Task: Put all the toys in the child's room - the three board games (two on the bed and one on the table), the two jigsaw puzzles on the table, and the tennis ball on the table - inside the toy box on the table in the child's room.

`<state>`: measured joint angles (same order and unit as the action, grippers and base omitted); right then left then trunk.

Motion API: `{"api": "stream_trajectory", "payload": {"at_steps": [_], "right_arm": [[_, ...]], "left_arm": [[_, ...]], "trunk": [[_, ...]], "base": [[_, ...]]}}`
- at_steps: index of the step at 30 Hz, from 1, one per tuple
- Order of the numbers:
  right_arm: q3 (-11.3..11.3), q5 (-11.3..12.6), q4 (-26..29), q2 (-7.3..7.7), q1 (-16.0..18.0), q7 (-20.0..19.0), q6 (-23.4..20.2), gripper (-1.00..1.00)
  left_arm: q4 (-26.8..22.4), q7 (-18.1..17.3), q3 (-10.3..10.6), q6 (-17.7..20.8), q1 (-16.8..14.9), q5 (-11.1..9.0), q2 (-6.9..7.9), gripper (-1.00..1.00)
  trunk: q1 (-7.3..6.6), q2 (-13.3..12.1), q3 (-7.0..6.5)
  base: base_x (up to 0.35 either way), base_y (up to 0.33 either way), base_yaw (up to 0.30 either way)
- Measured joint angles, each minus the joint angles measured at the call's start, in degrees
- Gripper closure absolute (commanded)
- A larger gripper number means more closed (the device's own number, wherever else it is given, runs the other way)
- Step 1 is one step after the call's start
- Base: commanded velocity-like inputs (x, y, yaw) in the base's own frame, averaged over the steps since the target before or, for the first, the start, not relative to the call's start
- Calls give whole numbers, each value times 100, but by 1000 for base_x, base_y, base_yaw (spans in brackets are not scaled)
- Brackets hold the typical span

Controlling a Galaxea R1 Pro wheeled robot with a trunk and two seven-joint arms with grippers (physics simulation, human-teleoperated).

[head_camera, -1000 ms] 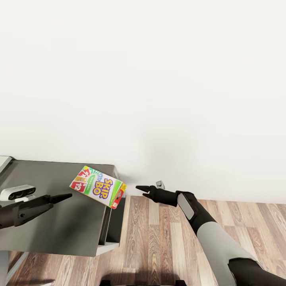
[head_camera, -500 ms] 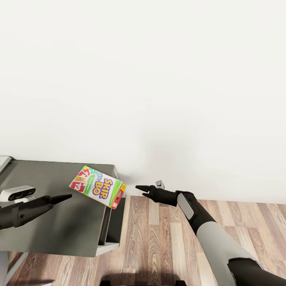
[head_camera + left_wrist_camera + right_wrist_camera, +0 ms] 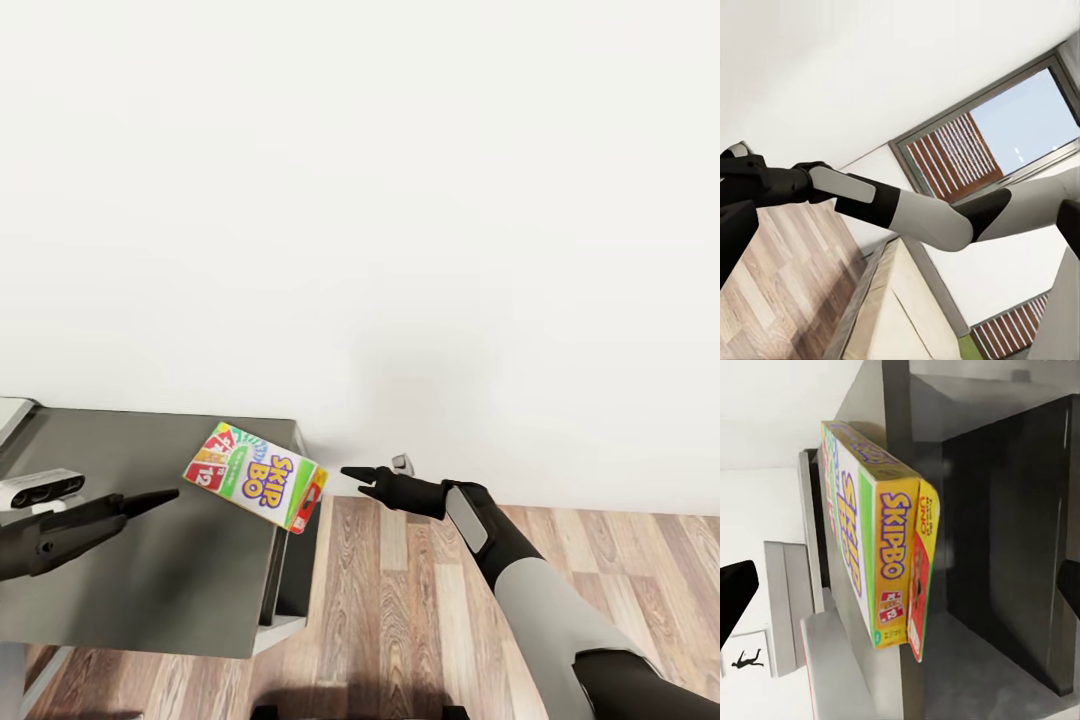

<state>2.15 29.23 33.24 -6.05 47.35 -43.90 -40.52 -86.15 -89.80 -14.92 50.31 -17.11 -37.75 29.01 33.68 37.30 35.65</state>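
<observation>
The Skip-Bo box (image 3: 256, 477) is lying flat on the dark grey table (image 3: 150, 560), right at the corner nearest the wall, with one end poking out past the edge. That overhang looks handy: my guess is a finger could get under the box from the side there instead of trying to pinch a thin flat thing off the tabletop.

The right gripper (image 3: 352, 479) hovers over the wood floor (image 3: 420, 620) just beside that overhanging end, pointing straight at it but not touching. In the right wrist view the box (image 3: 881, 559) sits square between the two dark fingertips, which are spread well wider than the box is thick (so it's released, holding nothing).

The left gripper (image 3: 158, 496) hangs low over the table on the other side of the box, near it but clear of it. Its fingers are spread wide apart and nothing's in them.

No tray in sight here.
</observation>
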Motion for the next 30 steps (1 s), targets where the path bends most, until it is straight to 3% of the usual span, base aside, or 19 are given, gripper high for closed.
{"api": "stream_trajectory", "payload": {"at_steps": [11,30], "right_arm": [[9,-9,-7,-52,0,0,1,-100],[11,-26,-38,-5,0,4,1,-100]], "left_arm": [[-6,0,-1,-3,17,-62,-3,-100],[-6,0,2,-1,17,-66,-3,-100]], "trunk": [[0,0,0],[0,0,0]], "base": [[1,117,0],[0,17,0]]}}
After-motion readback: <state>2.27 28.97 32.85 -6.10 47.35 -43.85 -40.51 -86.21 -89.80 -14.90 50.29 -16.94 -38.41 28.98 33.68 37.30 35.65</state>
